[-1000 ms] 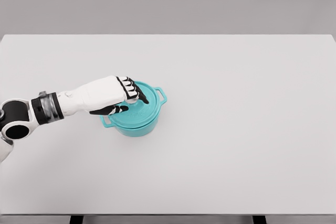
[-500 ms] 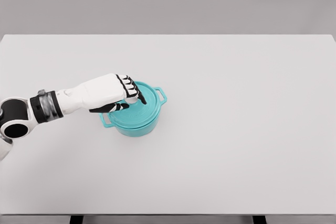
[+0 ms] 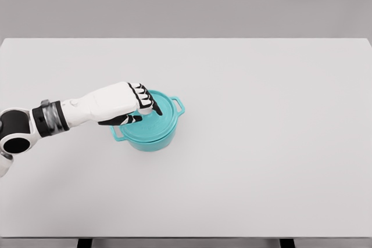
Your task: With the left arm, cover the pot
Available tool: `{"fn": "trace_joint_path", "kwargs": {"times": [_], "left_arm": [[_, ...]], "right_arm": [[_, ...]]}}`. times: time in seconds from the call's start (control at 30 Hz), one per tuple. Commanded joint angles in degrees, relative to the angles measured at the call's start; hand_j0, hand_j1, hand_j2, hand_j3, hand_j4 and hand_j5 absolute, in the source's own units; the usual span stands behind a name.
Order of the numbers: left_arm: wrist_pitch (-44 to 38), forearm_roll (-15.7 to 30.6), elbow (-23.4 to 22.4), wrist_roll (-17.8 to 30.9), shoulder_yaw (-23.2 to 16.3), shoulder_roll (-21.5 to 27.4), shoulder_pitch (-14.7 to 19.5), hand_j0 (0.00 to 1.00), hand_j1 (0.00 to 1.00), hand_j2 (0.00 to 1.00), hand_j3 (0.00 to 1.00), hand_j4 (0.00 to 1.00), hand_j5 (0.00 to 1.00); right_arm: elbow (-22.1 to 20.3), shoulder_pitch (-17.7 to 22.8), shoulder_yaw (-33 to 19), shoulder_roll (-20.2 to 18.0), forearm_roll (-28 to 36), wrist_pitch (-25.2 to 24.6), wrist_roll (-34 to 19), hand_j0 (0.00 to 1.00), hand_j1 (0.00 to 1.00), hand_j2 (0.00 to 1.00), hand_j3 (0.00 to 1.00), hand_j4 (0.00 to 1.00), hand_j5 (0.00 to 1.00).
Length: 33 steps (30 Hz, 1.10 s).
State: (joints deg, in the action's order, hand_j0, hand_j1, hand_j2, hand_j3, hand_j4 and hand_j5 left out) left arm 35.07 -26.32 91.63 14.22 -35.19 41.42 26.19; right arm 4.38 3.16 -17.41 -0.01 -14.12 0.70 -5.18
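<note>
**Left hand over lidded pot, left of bench centre**

Left hand: the arm enters from the left edge and reaches rightward over the bench. The hand sits above the left part of the lid. Its fingers are curled downward over the middle of the lid, where a small pale knob shows just beneath them. The thumb extends below the palm, along the lid's near-left side. The fingers appear closed around the knob, though the contact itself is partly hidden by the hand, so a firm grasp cannot be confirmed beyond appearance.

Pot: one teal pot, standing upright on the bench, left of the bench's centre. The lid lies on top of it and looks level with the rim. One side handle projects at the upper right; a second handle shows at the lower left, partly under the thumb.

Count:
- pots: one
- lids: one, on the pot
- pot handles visible: two
- hands visible: one, the left

Bench: one pale flat surface filling most of the head view, with a grey wall behind it.
</note>
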Motion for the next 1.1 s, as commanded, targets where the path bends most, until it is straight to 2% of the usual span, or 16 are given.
{"fn": "trace_joint_path", "kwargs": {"times": [0.0, 0.53, 0.8, 1.0, 1.03, 1.07], "left_arm": [[-0.07, 0.39, 0.48, -0.07, 0.12, 0.16, 0.0, 0.66, 0.66, 0.66, 0.66, 0.66, 0.66], [-0.07, 0.48, 1.8, -0.07, 0.65, 0.6, 0.26, 0.69, 0.69, 0.69, 0.69, 0.69, 0.69], [-0.07, 1.35, 3.38, 0.02, 1.62, 2.7, 0.0, 0.69, 0.69, 0.69, 0.69, 0.69, 0.69], [-0.07, 2.94, 4.52, 0.11, 4.61, 5.25, -0.09, 0.69, 0.69, 0.69, 0.69, 0.69, 0.69], [-0.07, 3.02, 4.52, 0.11, 5.39, 5.78, -0.09, 0.72, 0.72, 0.72, 0.72, 0.72, 0.72], [-0.07, 3.11, 4.43, 0.19, 7.59, 7.09, -0.26, 0.86, 0.86, 0.86, 0.86, 0.86, 0.86]], "right_arm": [[0.02, 0.0, 0.01, 0.01, -0.03, 0.0, -0.01, 1.0, 1.0, 1.0, 1.0, 1.0, 1.0], [0.02, 0.0, 0.01, 0.01, -0.03, 0.0, -0.01, 1.0, 1.0, 1.0, 1.0, 1.0, 1.0], [0.02, 0.0, 0.01, 0.01, -0.03, 0.0, -0.01, 1.0, 1.0, 1.0, 1.0, 1.0, 1.0], [0.02, 0.0, 0.01, 0.01, -0.03, 0.0, -0.01, 1.0, 1.0, 1.0, 1.0, 1.0, 1.0], [0.02, 0.0, 0.01, 0.01, -0.03, 0.0, -0.01, 1.0, 1.0, 1.0, 1.0, 1.0, 1.0], [0.02, 0.0, 0.01, 0.01, -0.03, 0.0, -0.01, 1.0, 1.0, 1.0, 1.0, 1.0, 1.0]]}}
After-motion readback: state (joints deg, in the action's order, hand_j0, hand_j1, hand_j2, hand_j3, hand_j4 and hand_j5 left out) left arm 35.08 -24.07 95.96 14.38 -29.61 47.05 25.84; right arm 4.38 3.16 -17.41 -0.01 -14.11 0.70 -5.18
